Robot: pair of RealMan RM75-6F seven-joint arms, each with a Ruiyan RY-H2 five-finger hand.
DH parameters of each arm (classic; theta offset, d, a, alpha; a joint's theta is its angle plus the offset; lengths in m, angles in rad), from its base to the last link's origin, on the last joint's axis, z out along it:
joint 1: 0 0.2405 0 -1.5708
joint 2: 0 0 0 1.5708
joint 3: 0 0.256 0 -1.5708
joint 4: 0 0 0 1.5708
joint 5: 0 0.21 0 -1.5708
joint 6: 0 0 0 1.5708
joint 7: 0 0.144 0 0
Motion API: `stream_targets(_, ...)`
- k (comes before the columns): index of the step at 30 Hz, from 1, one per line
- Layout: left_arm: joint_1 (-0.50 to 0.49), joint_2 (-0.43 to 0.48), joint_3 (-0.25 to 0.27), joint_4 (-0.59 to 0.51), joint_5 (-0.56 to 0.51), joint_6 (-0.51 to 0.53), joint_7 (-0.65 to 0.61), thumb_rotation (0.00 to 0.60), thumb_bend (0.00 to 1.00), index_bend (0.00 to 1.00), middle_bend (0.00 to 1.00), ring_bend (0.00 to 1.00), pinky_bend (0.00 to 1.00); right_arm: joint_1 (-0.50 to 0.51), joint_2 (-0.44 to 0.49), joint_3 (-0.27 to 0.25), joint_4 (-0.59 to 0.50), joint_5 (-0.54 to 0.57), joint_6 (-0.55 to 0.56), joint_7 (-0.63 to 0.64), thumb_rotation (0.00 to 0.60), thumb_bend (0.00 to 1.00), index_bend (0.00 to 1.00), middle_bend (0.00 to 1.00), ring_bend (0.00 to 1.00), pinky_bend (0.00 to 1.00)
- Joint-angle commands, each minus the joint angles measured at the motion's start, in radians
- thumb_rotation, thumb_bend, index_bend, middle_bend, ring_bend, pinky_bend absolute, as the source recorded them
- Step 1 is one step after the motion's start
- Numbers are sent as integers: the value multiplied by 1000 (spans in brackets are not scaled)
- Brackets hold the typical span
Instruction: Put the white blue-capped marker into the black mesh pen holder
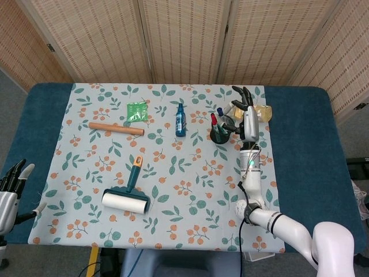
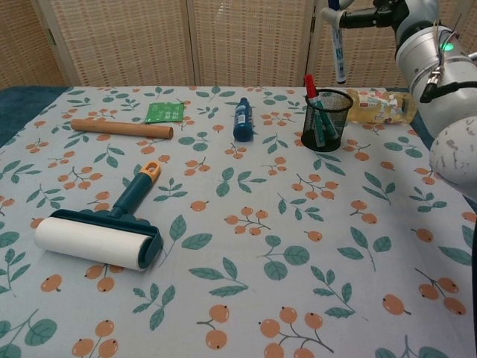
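Head view: the right hand [image 1: 244, 118] is gripping the white blue-capped marker [image 1: 222, 113] just over the black mesh pen holder [image 1: 222, 130], so I'd judge the step needs the marker's lower end centred on the opening, clear of the pens already inside, before letting go; the left hand [image 1: 11, 193] is idling low at the frame's edge, fingers apart, holding nothing. Chest view: the marker [image 2: 337, 52] is hanging near-upright above the holder [image 2: 326, 119], but its cap and most of the right hand [image 2: 376, 13] are cut off by the top edge, and the fingers' exact hold is hard to make out.
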Motion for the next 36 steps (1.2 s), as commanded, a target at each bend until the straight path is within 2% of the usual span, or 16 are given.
stream_targets(1, -2, -1, -1, 2, -6, -6, 1, 600, 206, 0, 0, 0, 218, 27, -24, 8, 78, 6, -9, 12, 600, 247, 638, 149, 0, 0)
stream_targets(8, -4, -2, -1, 4, -14, -14, 4, 600, 206, 0, 0, 0, 218, 59, -43, 22, 222, 34, -88, 97, 600, 239, 638, 149, 0, 0)
stream_targets(16, -7, 0, -9, 15, -38, -28, -8, 600, 206, 0, 0, 0, 218, 143, -95, 45, 423, 67, -200, 192, 600, 235, 638, 149, 0, 0)
stream_targets(27, 4, 16, -15, 14, -47, -10, -39, 600, 206, 0, 0, 0, 218, 241, -191, 22, 621, 49, -272, 308, 600, 235, 638, 149, 0, 0)
stream_targets(31, 8, 20, -16, 12, -45, -1, -45, 600, 206, 0, 0, 0, 218, 265, -218, 10, 672, 45, -292, 310, 600, 236, 634, 137, 0, 0)
stream_targets(33, 10, 21, -19, 14, -46, 5, -49, 600, 206, 0, 0, 0, 218, 263, -225, -7, 687, 37, -298, 290, 600, 230, 564, 93, 0, 0)
stream_targets(36, 13, 23, -19, 14, -45, 10, -52, 600, 206, 0, 0, 0, 219, 247, -218, -31, 688, 24, -298, 247, 600, 198, 349, 16, 0, 0)
